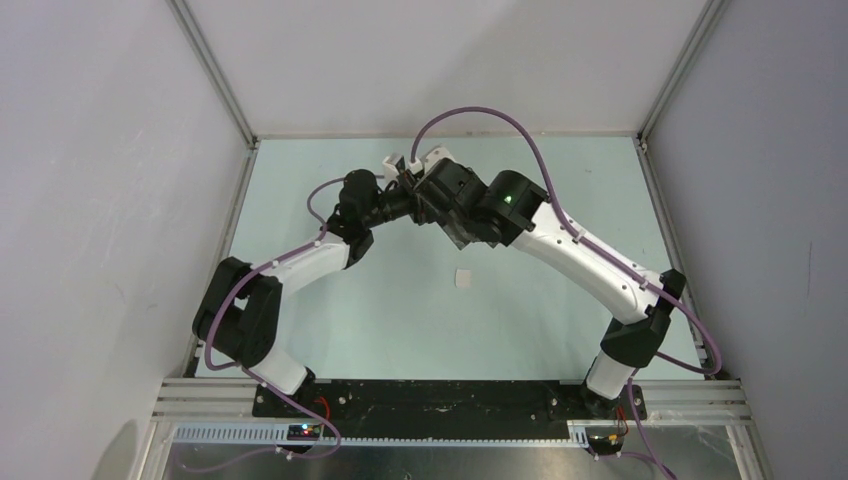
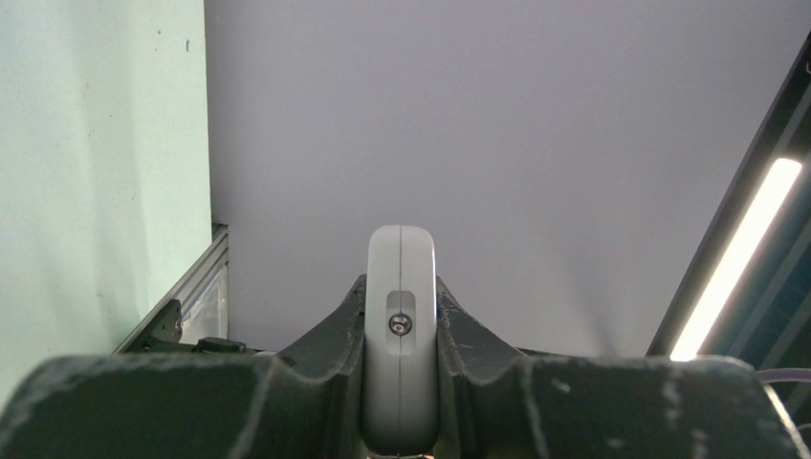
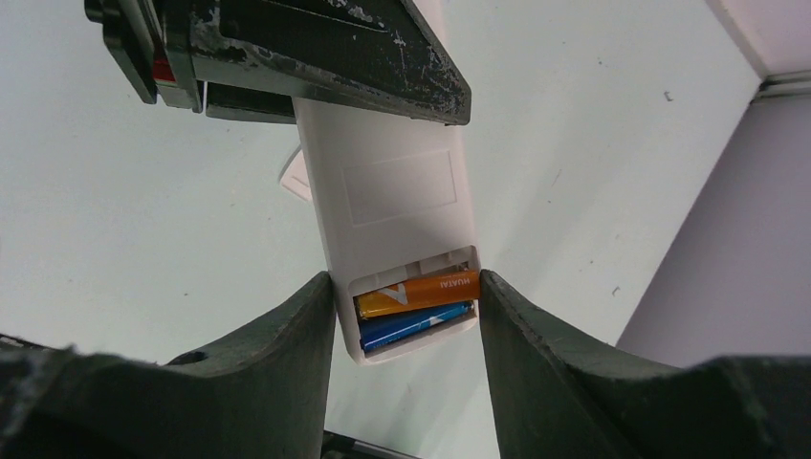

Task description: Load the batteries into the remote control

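The white remote control (image 3: pixel 397 206) is held back-up above the table, its battery bay uncovered at the near end. The orange battery (image 3: pixel 418 293) and the blue battery (image 3: pixel 413 325) lie side by side in the bay, the orange one's right end against my right finger. My left gripper (image 2: pixel 402 287) is shut on the remote (image 2: pixel 402 363), seen end-on. My right gripper (image 3: pixel 405 277) straddles the bay end, with its fingers touching both sides. In the top view both grippers, left (image 1: pixel 408 190) and right (image 1: pixel 428 180), meet at the remote (image 1: pixel 438 157), far centre.
A small loose white square piece (image 1: pixel 463 277) lies on the pale green table (image 1: pixel 330 330) in the middle. A similar white piece shows behind the remote in the right wrist view (image 3: pixel 295 177). White walls and aluminium rails (image 1: pixel 215 70) enclose the table.
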